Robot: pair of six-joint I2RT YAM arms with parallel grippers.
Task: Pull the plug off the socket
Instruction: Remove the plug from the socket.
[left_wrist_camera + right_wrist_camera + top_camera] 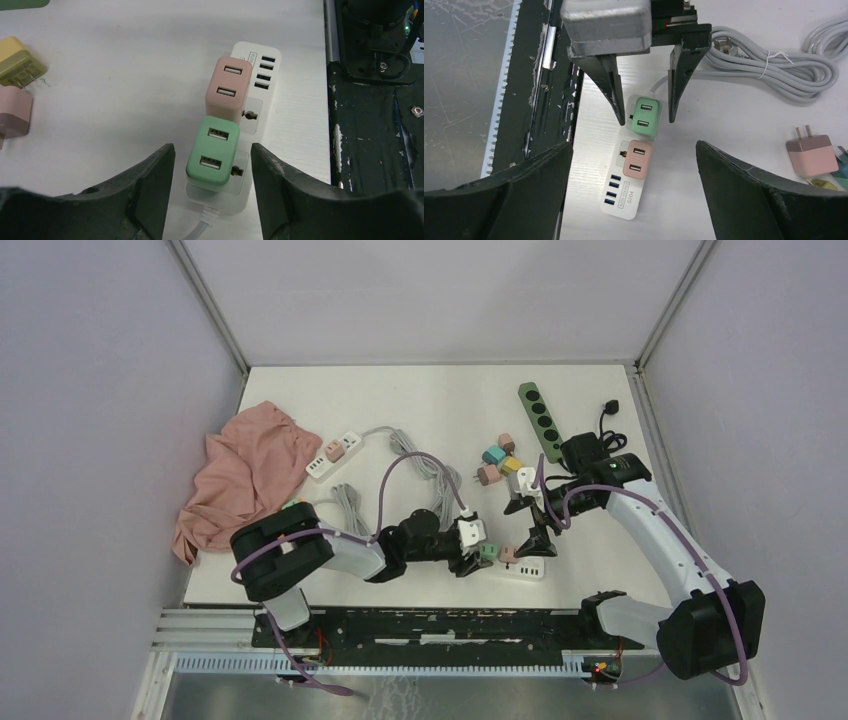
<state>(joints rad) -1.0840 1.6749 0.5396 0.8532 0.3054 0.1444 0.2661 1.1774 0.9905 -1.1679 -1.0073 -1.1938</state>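
walls [100,390]: three pale lilac-grey panels are seen | posts [210,305]: bare metal strips are set at the corners | table [420,400]: white top is evenly lit, shadows are kept soft | near edge: black rail [350,625] and ribbed metal strip [380,663] are mounted | below: brushed metal sheet [450,700] is seen

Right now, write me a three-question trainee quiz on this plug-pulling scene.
1. True or false: the left tool stands with one finger on each side of the green adapter.
2. Which adapter sits nearer the USB ports of the white power strip? A) the green adapter B) the pink adapter C) a yellow one
3. Fill in: the jaws of the right tool stand ____.

Key: 1 true; 2 B; 3 open.
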